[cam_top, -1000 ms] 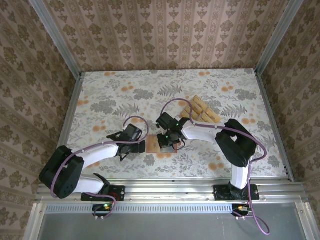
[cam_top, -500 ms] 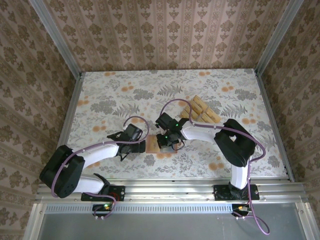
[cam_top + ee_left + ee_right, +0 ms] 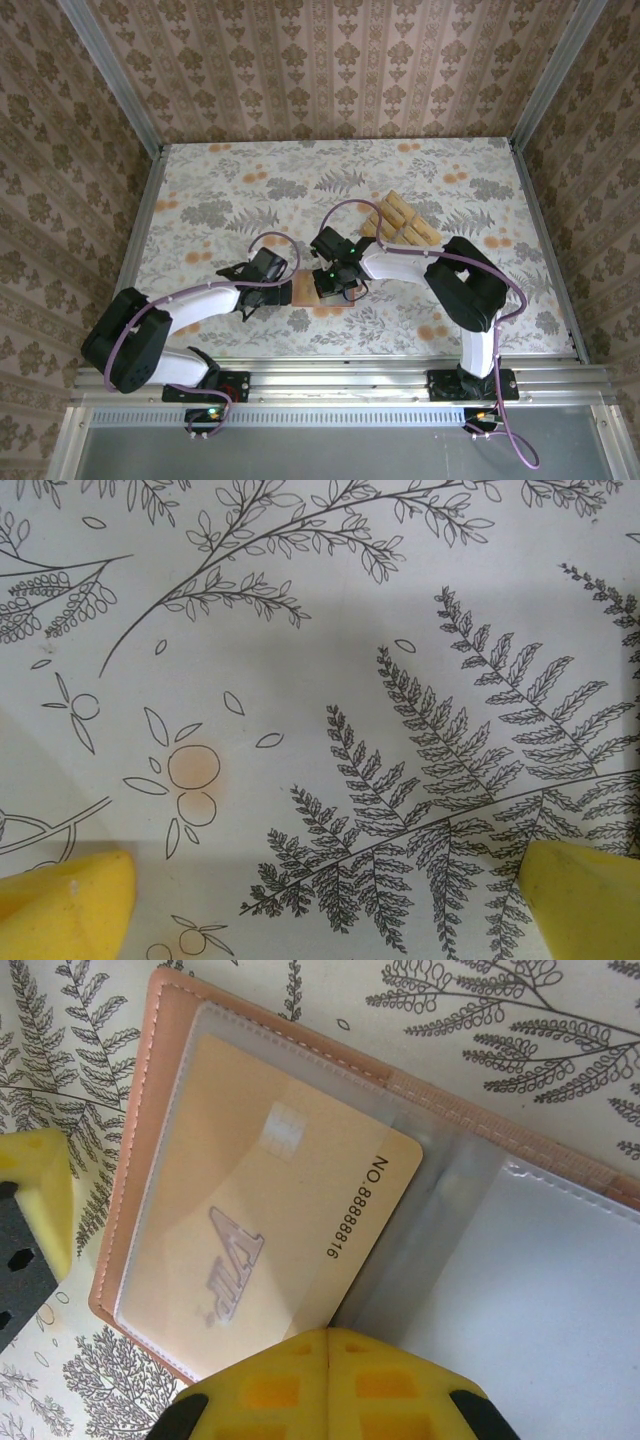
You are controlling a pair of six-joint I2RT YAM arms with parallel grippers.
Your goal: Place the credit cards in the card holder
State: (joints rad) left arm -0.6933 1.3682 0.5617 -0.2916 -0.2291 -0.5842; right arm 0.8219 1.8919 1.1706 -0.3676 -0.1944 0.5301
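Left jaws: wide open. The yellow pads (image 3: 65, 905) sit at the two bottom corners of the left wrist view, with only the fern-printed desk (image 3: 300, 630) between them. From above they rest just left of the card holder, holding nothing.

Card holder (image 3: 125, 1180): lies open and flat on the desk, towards the near edge, between the two arm tips. It looks soft and light, with a stitched leather-like rim and thin, floppy clear sleeves. It is likely to skate on the cloth if shoved, so it is best pinned at its left outer edge.

Card in sleeve (image 3: 270, 1250): golden, with a chip, and most of the way into the left sleeve. The numbered end seems to stand out towards the fold. It is probably stiff, thin and slick, and hard to pinch while lying flat, so pushing on that short end should seat it.

Right jaws: closed, with the pads pressed together and nothing seen between them. The tip is at the card's near edge. Whether it touches the card I cannot tell.

Credit cards (image 3: 402, 222): a fanned, overlapping cluster far and right of the holder, well apart from it. Lifting one by an exposed end may drag its neighbours.

In the way: a yellow-and-dark block (image 3: 35, 1195) is just beside the holder's left edge and is likely a left finger. A purple cable (image 3: 345, 205) arches between the right wrist and the cluster.
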